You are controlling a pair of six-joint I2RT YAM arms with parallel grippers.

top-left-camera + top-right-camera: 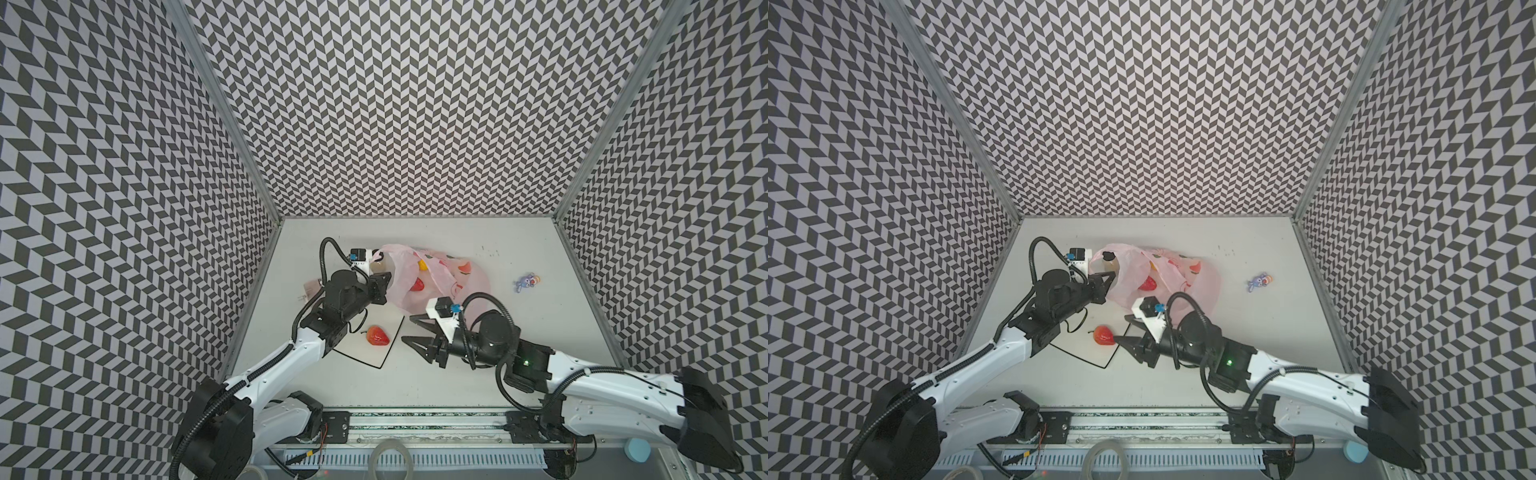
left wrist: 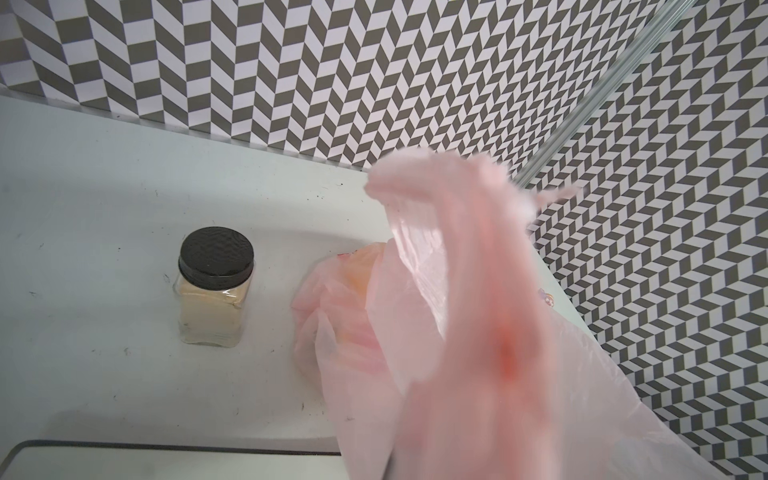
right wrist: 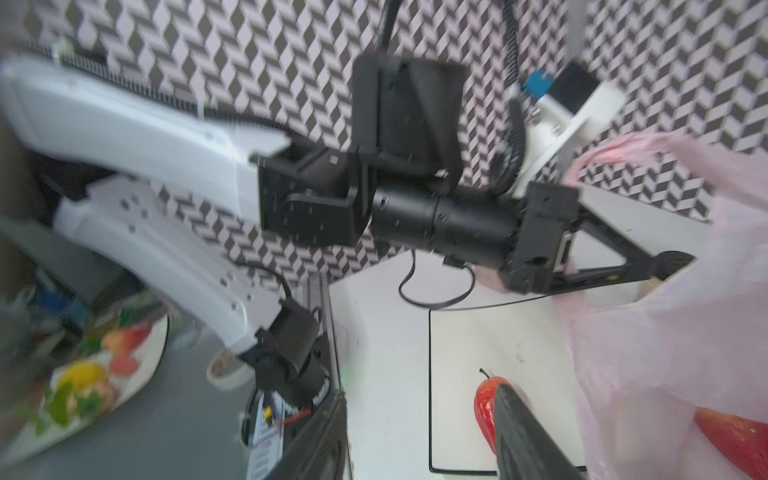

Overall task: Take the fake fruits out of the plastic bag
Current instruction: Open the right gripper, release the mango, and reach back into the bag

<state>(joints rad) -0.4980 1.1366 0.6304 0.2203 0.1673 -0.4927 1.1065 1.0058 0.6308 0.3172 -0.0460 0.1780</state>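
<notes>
One pink plastic bag (image 1: 446,276) at rear centre of table, left gripper (image 1: 386,280) pinched shut on its rim, two fruits showing through it, red strawberry (image 1: 417,285), yellow fruit (image 1: 422,265), one loose strawberry (image 1: 377,336) on one white plate (image 1: 365,357), right gripper (image 1: 407,329) fingers spread, empty, just beside plate, one jar (image 2: 214,286), one purple figurine (image 1: 525,282).

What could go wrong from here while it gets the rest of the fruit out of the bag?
The left gripper pinches only the thin edge of the plastic bag; the film could slip and fold over the red strawberry and yellow fruit inside. The open right gripper sits close beside the loose strawberry on the white plate and may knock it off. The jar stands near the bag; a tug might topple it.
</notes>
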